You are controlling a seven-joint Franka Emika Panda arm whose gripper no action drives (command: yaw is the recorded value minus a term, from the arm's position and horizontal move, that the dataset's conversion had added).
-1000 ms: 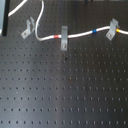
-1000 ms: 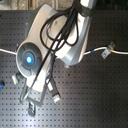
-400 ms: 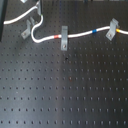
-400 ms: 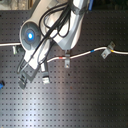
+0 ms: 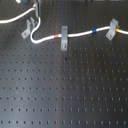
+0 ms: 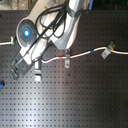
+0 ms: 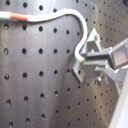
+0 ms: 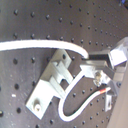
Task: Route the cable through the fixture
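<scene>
The cable (image 5: 80,35) is a white cord with red, blue and yellow bands. In the first exterior view it comes in from the left, bends down past the fixture (image 5: 27,29) and runs right. The fixture is a small slanted grey clip with a forked top. My gripper (image 5: 36,8) hangs just behind it, shut on the cable. In the second wrist view the cable (image 8: 45,46) bends down beside the fixture (image 8: 52,82) and ends in my gripper (image 8: 90,62). The first wrist view shows the gripper (image 7: 84,59) pinching the cable (image 7: 55,17) beside the fixture (image 7: 91,42).
A dark upright clip (image 5: 64,38) and a larger pale slanted clip (image 5: 112,30) hold the cable farther right on the black perforated board (image 5: 65,90). In the second exterior view the arm (image 6: 55,30) covers the board's upper left, and the cable (image 6: 87,53) emerges from under it.
In the second exterior view the arm has swung up and a little left, carrying the cable's held part with it. The two clips to the right have not moved.
</scene>
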